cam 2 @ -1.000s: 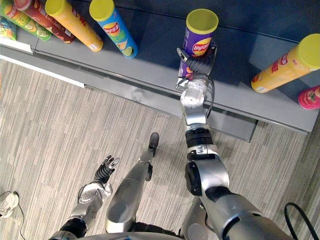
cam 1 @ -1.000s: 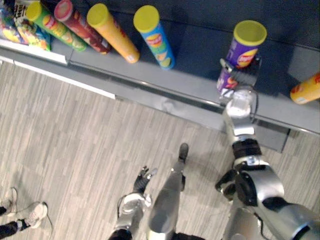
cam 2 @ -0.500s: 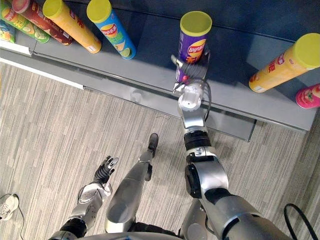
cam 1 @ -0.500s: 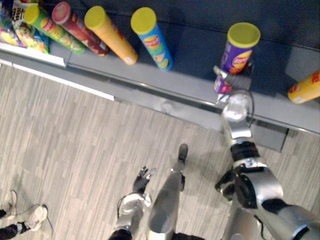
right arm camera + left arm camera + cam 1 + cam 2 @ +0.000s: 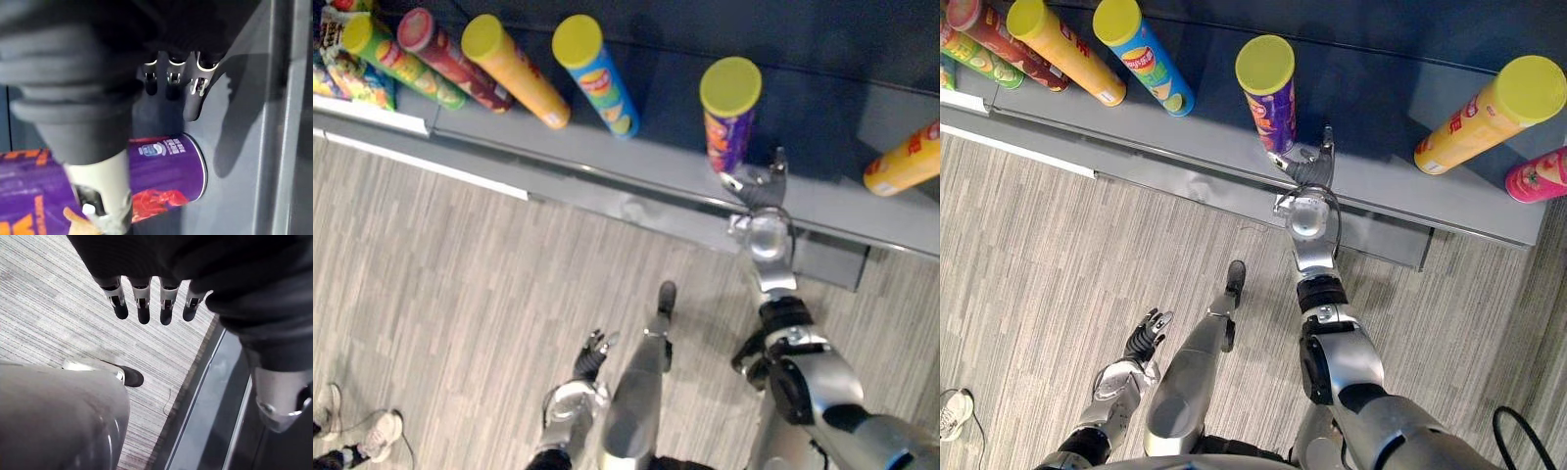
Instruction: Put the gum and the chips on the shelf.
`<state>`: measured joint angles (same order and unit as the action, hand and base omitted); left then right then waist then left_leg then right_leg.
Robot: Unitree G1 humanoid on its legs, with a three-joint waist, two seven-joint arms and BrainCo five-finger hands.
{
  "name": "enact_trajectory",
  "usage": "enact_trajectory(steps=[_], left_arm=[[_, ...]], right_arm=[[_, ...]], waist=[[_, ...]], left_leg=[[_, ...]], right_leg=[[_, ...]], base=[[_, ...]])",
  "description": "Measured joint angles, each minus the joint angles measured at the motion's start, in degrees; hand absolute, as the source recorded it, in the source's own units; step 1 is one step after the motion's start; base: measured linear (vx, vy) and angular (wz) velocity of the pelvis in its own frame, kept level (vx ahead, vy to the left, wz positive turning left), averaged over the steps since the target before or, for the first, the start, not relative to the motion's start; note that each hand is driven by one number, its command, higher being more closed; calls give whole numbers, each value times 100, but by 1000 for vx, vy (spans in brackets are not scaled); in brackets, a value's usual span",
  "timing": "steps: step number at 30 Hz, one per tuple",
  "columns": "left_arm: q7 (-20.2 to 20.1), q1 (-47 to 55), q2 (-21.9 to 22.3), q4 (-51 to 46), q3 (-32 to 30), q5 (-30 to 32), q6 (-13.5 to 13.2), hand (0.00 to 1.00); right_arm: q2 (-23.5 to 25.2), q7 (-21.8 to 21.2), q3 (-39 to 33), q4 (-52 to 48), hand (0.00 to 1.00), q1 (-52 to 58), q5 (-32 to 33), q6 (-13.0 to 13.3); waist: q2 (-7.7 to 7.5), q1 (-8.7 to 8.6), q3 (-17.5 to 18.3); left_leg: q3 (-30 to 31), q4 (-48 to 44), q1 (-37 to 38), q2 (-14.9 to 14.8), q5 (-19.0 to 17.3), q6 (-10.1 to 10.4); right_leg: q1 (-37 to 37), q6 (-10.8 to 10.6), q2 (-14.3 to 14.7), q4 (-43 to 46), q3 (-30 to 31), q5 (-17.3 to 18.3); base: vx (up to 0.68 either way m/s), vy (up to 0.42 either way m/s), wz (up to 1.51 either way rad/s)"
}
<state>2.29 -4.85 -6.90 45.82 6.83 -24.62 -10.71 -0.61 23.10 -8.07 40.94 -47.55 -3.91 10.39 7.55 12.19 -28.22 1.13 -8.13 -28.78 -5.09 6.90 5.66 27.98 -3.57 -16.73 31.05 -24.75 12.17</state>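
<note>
A purple chips can (image 5: 726, 122) with a yellow lid stands upright on the dark grey shelf (image 5: 646, 166). My right hand (image 5: 759, 186) is just to its right and slightly in front, open, fingers spread and off the can. In the right wrist view the fingers (image 5: 171, 83) point at the shelf floor past the can's base (image 5: 166, 166), and nothing lies between them. Low over the floor hangs my left hand (image 5: 591, 354), open and empty, its fingers (image 5: 142, 308) straight.
Green (image 5: 396, 61), red (image 5: 445, 57), orange (image 5: 514, 70) and blue (image 5: 594, 73) cans stand to the left on the shelf. Another orange can (image 5: 1489, 116) and a pink one (image 5: 1533, 181) stand at the right. A person's shoe (image 5: 377, 436) shows on the striped floor at lower left.
My right hand has opened, let go of the purple can and drawn back toward the shelf's front edge. The can stays standing. The camera has shifted. The left hand is unchanged.
</note>
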Motion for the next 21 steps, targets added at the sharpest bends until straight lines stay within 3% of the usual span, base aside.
enact_trajectory(steps=[13,18,21], left_arm=[[-14,6,-2,34,-45,1,7,0],[-19,-4,-5,232,-51,9,19,0],[-22,-2,-16,368,-217,25,77,0]], right_arm=[[186,-47,48,43,0,315,25,-46],[191,-124,416,48,0,640,37,-69],[244,-280,975,44,0,1043,37,-129]], waist=[[-173,-88,39],[-248,-112,61],[-391,-122,69]], left_leg=[[-59,2,188,-69,-37,28],[-77,-17,347,-164,-92,51],[-165,-44,627,-265,-182,90]], right_leg=[[-186,27,79,-100,23,-35],[-394,35,205,-242,33,-44],[-656,45,330,-363,104,-57]], base=[[18,-28,-3],[7,-33,-8],[29,-45,-21]])
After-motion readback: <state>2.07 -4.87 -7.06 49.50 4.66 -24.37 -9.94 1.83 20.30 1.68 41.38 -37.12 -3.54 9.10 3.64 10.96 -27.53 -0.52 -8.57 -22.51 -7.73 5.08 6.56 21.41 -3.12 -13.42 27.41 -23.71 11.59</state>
